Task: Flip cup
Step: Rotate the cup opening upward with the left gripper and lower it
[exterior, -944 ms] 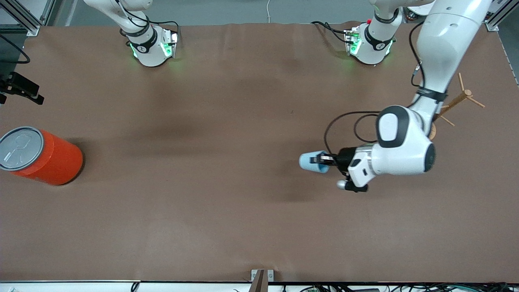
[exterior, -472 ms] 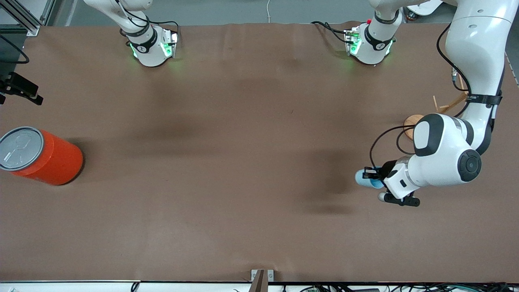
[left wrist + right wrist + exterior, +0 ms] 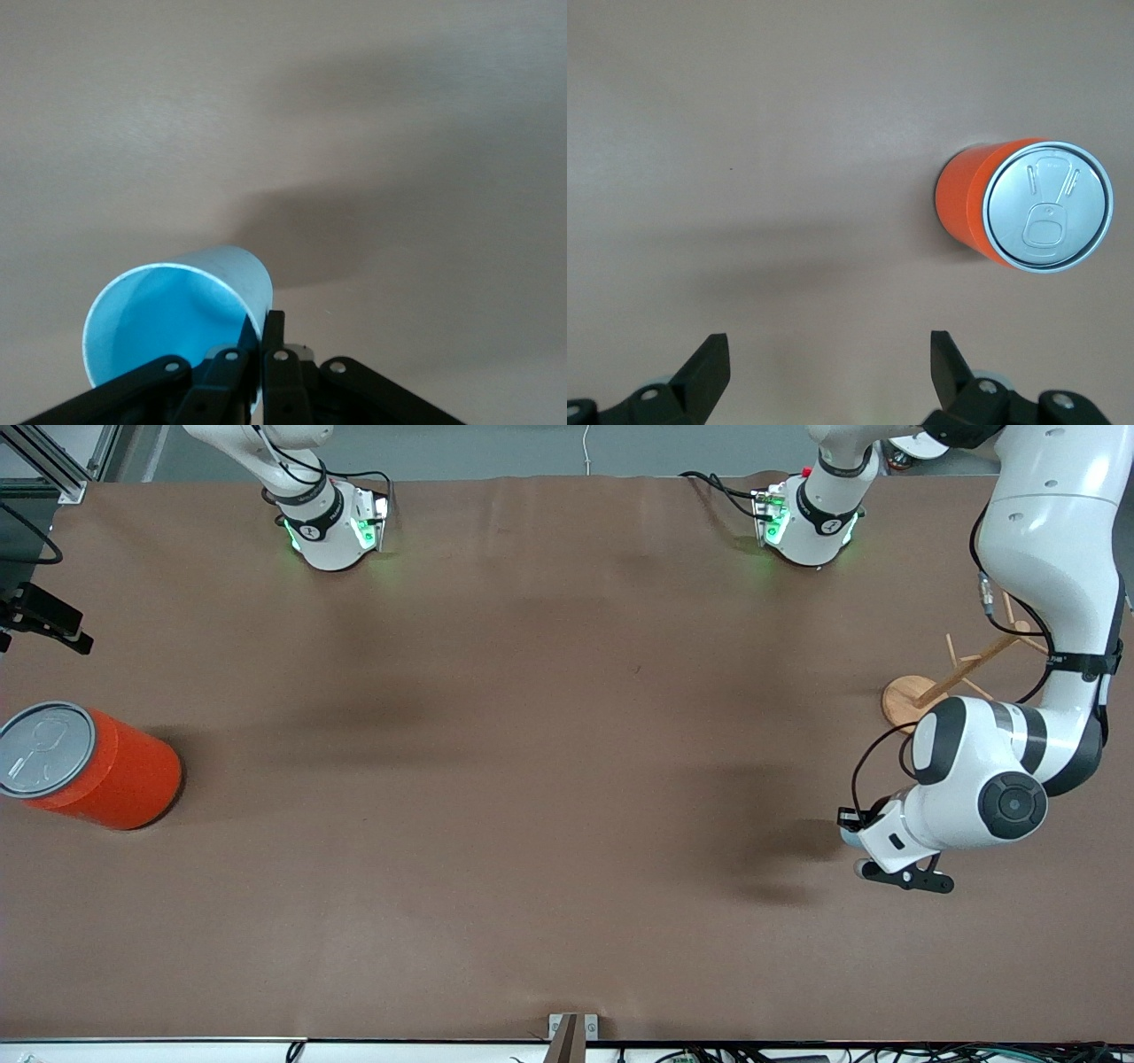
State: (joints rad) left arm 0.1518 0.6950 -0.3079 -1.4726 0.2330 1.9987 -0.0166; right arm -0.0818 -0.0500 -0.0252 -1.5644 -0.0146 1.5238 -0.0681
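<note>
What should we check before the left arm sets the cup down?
1. Grip: left hand shut on the rim of the cup, one finger inside, one outside. Ok.
2. Cup off the table: it hangs over its shadow in the left wrist view. Ok.
3. Cup orientation: open mouth faces the wrist camera; whether it is turned enough to land upright, cannot tell.
4. Landing spot: bare table under the left hand. Ok.
5. Wooden rack stands near the left arm's elbow; contact, cannot tell.
6. Right hand open, waiting above the orange canister, away from the cup. Ok.
</note>
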